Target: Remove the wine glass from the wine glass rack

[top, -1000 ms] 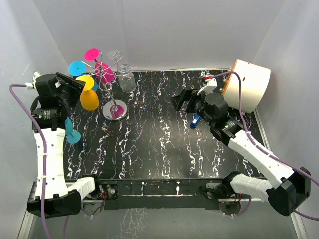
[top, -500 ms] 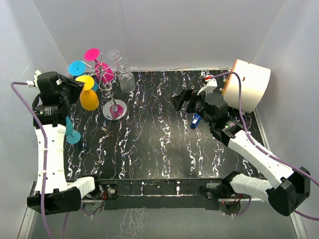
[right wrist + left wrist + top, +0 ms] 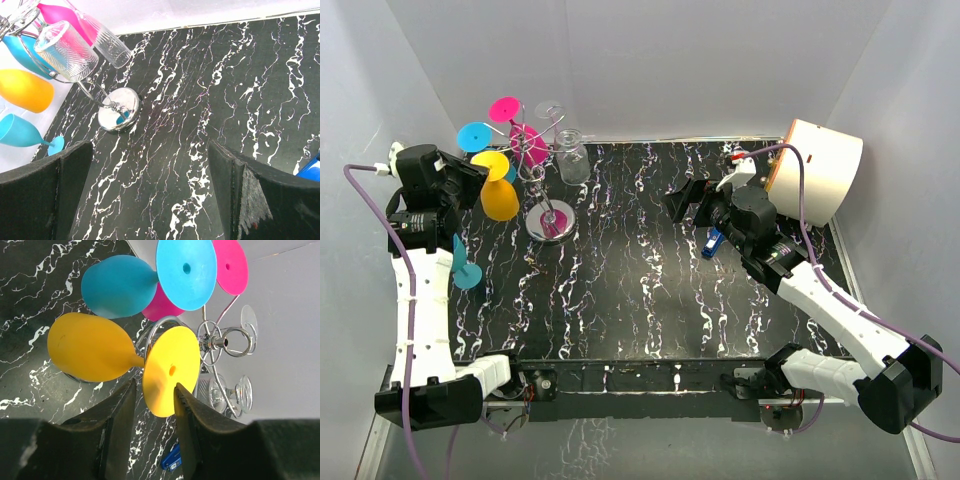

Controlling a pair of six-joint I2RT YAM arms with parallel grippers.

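Observation:
The wine glass rack (image 3: 551, 221), a silver wire stand on a shiny disc base, stands at the table's back left. Yellow (image 3: 500, 198), blue (image 3: 475, 136), pink (image 3: 528, 145) and clear (image 3: 573, 158) wine glasses hang from its hooks. My left gripper (image 3: 468, 182) is closing on the yellow glass. In the left wrist view the gripper (image 3: 154, 390) has the lower edge of the yellow glass's foot (image 3: 170, 371) between its fingers, below the hook arms (image 3: 220, 342). My right gripper (image 3: 685, 200) is open and empty over mid-table, and the right wrist view (image 3: 150, 150) shows the rack base (image 3: 118, 116) ahead.
Another blue wine glass (image 3: 465, 266) stands on the table by the left edge. A small blue object (image 3: 712, 243) lies near the right arm. A white round container (image 3: 815, 170) sits at the back right. White walls enclose the table.
My left gripper has partly closed. The glasses and the right arm have not moved.

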